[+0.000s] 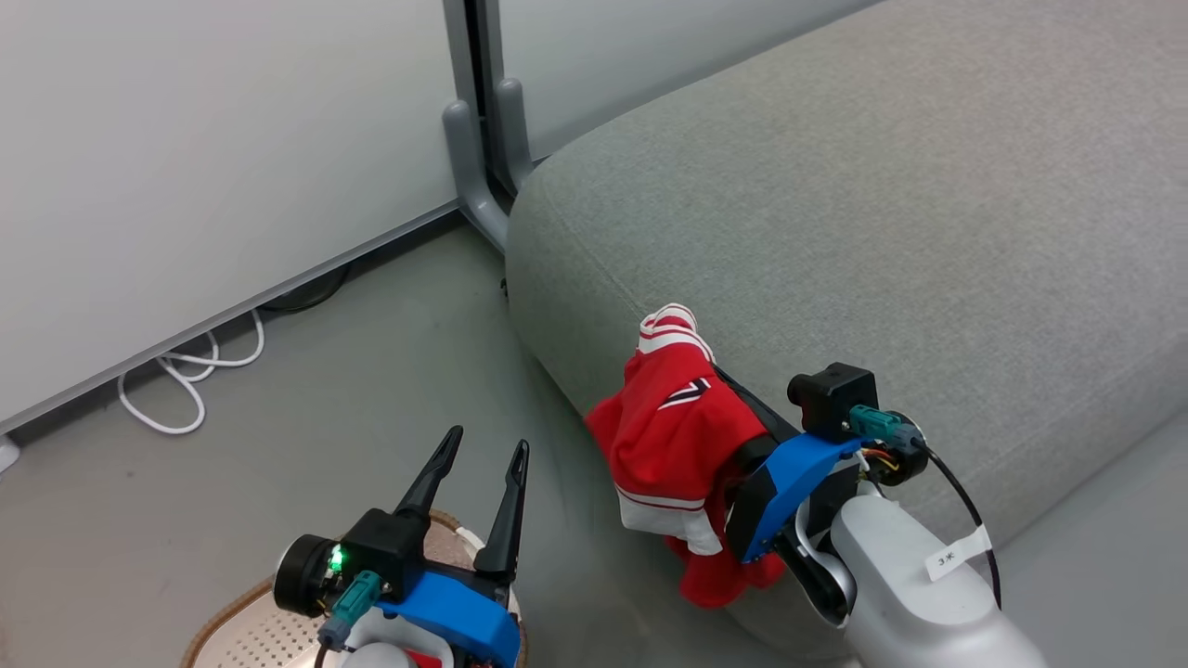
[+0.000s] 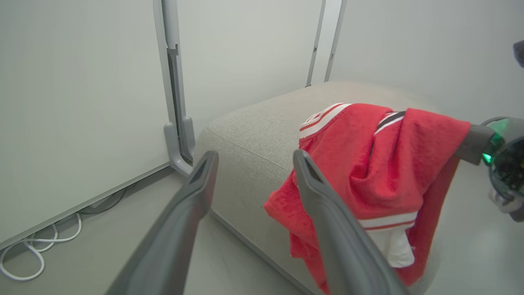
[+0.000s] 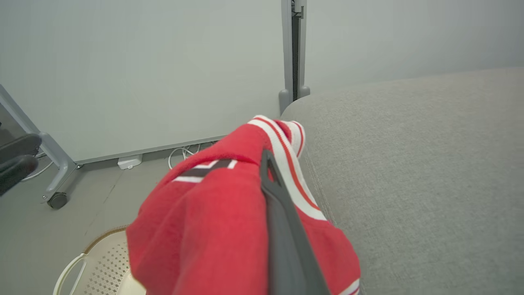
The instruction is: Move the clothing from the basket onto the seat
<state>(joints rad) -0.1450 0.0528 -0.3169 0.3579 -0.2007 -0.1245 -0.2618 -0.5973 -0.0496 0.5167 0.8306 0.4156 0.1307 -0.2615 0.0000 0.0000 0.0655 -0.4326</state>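
Let go now and you'll likely lose the clothing (image 1: 673, 436) to the floor. It hangs against the seat (image 1: 882, 232)'s rounded near edge, by the left corner, with most of the cloth below the top. It's also draped over a finger, so it may snag on release. Right pincer (image 3: 267, 164) is clamped on that garment, with the forearm angled up from the lower right and the fingers aimed at the corner. Left pincer (image 1: 488, 439) is spread wide and empty, low above the basket (image 1: 251, 631).
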